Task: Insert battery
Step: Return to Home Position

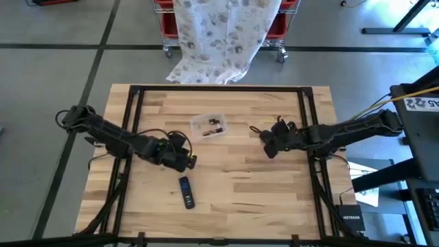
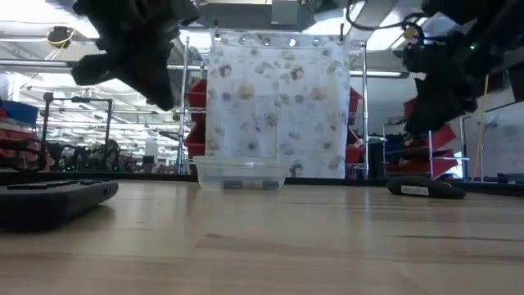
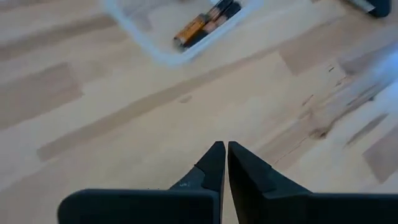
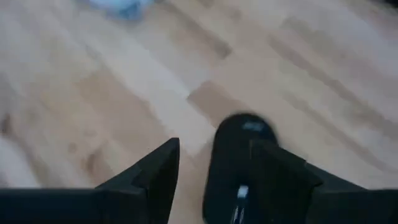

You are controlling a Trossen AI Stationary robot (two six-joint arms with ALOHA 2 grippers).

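A black remote [image 1: 186, 191] lies flat on the wooden table, near the front. A clear tray [image 1: 209, 125] holding batteries [image 3: 202, 23] stands at the table's middle. A small black oval piece [image 1: 254, 129] lies flat on the table, right of the tray. My left gripper [image 1: 191, 162] hovers shut between tray and remote, with nothing in it [image 3: 224, 149]. My right gripper [image 1: 265, 145] is open. In the low view it hangs above the black piece [image 2: 426, 188]. In its wrist view the piece [image 4: 239, 168] shows between the fingers, close to one of them.
Black frame rails [image 1: 134, 110] run along the table's left, right and far sides. A patterned cloth [image 1: 223, 34] hangs beyond the far edge, in front of red bins. Bare wood lies between the two grippers and near the front right.
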